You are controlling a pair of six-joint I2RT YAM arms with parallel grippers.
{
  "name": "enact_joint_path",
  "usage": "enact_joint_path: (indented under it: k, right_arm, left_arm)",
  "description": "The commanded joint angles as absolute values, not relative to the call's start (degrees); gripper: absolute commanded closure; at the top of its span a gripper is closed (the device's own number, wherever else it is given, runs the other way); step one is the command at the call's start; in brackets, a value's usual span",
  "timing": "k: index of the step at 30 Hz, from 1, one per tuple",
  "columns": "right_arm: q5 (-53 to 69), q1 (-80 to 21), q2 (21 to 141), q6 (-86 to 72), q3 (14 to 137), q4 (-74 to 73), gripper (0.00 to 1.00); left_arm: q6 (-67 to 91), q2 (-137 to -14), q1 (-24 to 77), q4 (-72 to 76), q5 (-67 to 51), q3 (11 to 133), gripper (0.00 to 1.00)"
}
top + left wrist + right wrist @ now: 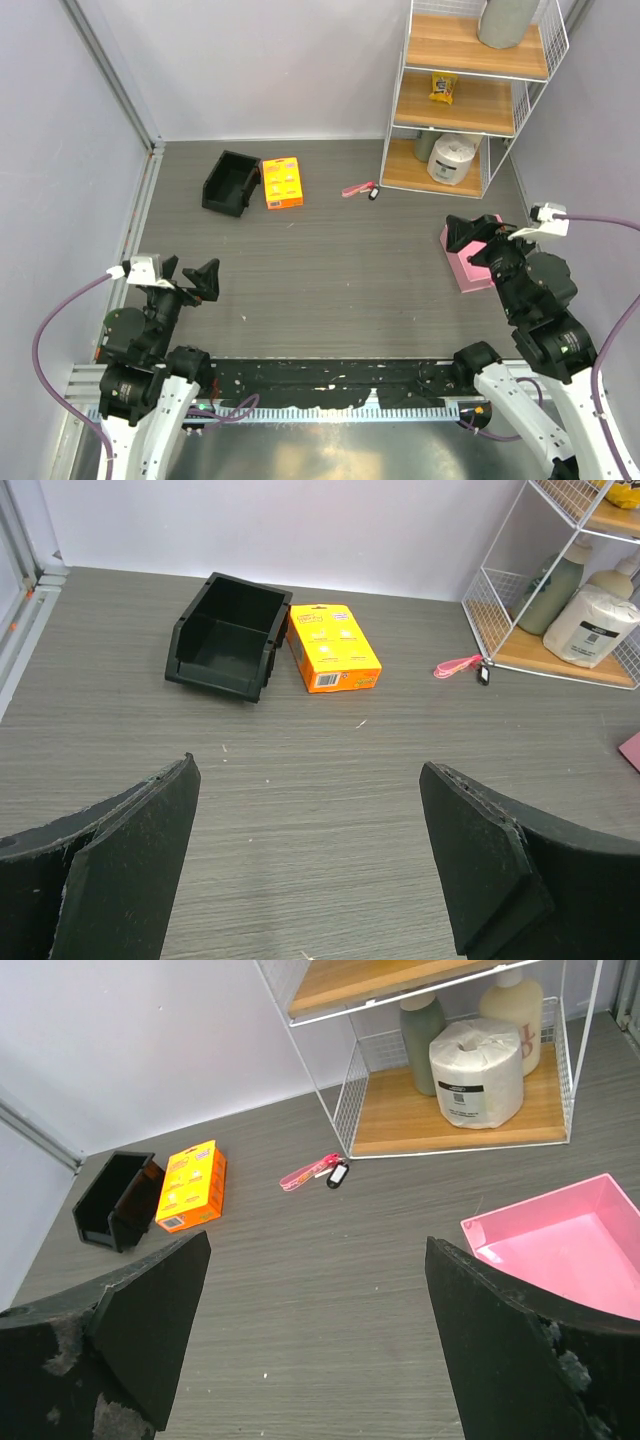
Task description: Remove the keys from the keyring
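Note:
The pink-red keyring strap (356, 189) lies flat on the table at the back, just left of the shelf foot, with a black-headed key (373, 194) at its right end. Both show in the right wrist view, strap (308, 1172) and key (337, 1174), and small in the left wrist view, strap (457, 666) and key (483, 675). My left gripper (190, 278) is open and empty, hovering near the front left. My right gripper (472, 243) is open and empty at the right, over the pink tray. Both are far from the keyring.
A black bin (231, 183) and an orange box (282, 182) sit at the back left. A pink tray (468, 272) lies at the right under my right gripper. A wire shelf unit (470, 100) with a paper roll and bottles stands at the back right. Walls close both sides.

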State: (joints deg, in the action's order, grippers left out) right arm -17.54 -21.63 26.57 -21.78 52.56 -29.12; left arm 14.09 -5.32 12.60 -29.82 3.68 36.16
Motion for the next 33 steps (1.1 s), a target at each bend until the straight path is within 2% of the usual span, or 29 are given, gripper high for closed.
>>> enact_joint_path:
  k: [1, 6, 8, 9, 14, 19, 25, 30, 33]
  right_arm:
    - [-20.5, -21.7, 28.8, -23.6, 53.1, -28.4, 0.05]
    - [-18.9, -21.8, 32.2, -26.7, 51.0, -26.0, 0.04]
    - [-19.6, -21.8, 35.5, -28.5, 51.1, -25.0, 0.0]
    - [-20.7, -21.8, 37.0, -28.8, 51.4, -25.0, 0.03]
    - [-22.2, -22.0, 53.1, -35.8, 53.2, -19.3, 0.02]
    - [-24.2, -22.3, 69.5, -41.4, 56.6, -11.8, 0.05]
    - [-28.7, -25.0, 88.5, -46.2, 68.4, -11.8, 0.07]
    - [-33.7, -27.3, 99.6, -50.7, 78.8, -12.9, 0.08]
    - [-37.0, -28.6, 108.1, -56.8, 90.6, -23.7, 0.09]
  left_arm:
    - [13.5, -5.4, 12.4, -27.7, 3.8, 36.0, 0.01]
    - [14.4, -5.8, 12.3, -27.0, 2.2, 35.6, 0.01]
    - [15.0, -6.3, 12.3, -26.7, 2.0, 35.3, 0.01]
    - [15.5, -7.0, 12.3, -26.6, 1.9, 35.1, 0.01]
    - [16.0, -11.4, 12.4, -27.5, 1.0, 35.3, 0.01]
    - [15.7, -14.4, 12.3, -28.4, 0.4, 35.7, 0.01]
    - [15.5, -14.7, 12.4, -28.7, 0.5, 35.6, 0.01]
    - [15.4, -14.3, 12.3, -28.4, 1.1, 35.2, 0.01]
    - [15.5, -14.5, 12.3, -28.6, 1.8, 35.3, 0.01]
